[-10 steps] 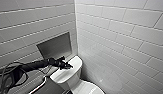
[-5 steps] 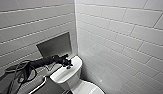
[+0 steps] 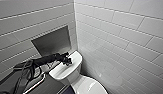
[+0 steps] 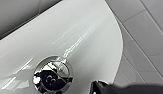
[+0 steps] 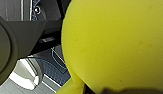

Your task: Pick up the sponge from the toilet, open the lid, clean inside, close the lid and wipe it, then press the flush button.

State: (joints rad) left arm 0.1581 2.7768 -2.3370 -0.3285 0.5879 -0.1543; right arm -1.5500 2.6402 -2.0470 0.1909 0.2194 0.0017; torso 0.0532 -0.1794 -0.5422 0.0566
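White tiled walls (image 3: 117, 30) meet in a corner behind the toilet (image 3: 72, 73), and a grey recess (image 3: 53, 41) sits in the wall above its tank. My left tool (image 3: 68, 60) hangs over the tank top (image 4: 79, 37), close beside the flush button (image 4: 52, 75); I cannot tell whether it is spread. My right tool (image 5: 114, 90) pinches the sponge (image 5: 117, 42), clear of any surface.

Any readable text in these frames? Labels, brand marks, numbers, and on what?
No text can be read.
Flush button: only reflections, no lettering visible.
Tank top, sponge, wall tiles: plain, no markings.
Small pale tag on the robot's dark housing: too blurred to read.
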